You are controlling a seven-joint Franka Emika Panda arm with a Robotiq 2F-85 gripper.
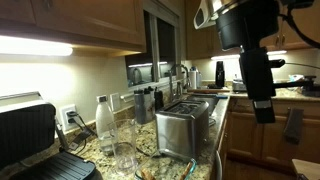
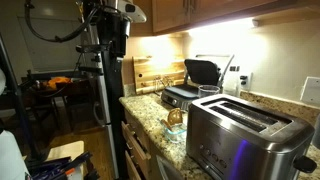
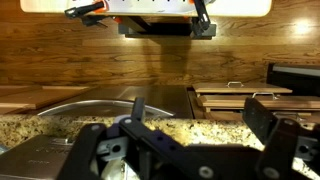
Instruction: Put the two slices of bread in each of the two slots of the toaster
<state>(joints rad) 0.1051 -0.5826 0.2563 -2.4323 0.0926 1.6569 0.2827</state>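
**Toaster** (image 1: 183,128) on the granite counter (image 2: 148,108), right of a clear bottle (image 1: 103,118) and a black grill press (image 1: 30,135). Its two slots (image 2: 250,112) face upward. **Gripper** (image 3: 180,148): jaws spread wide, nothing held. The arm (image 1: 250,50) hangs high, right of the toaster and well apart from it. Bread slices cannot be made out.

Silver toaster (image 2: 245,140); speckled tan counter (image 2: 150,113); blk grill press (image 2: 200,72)
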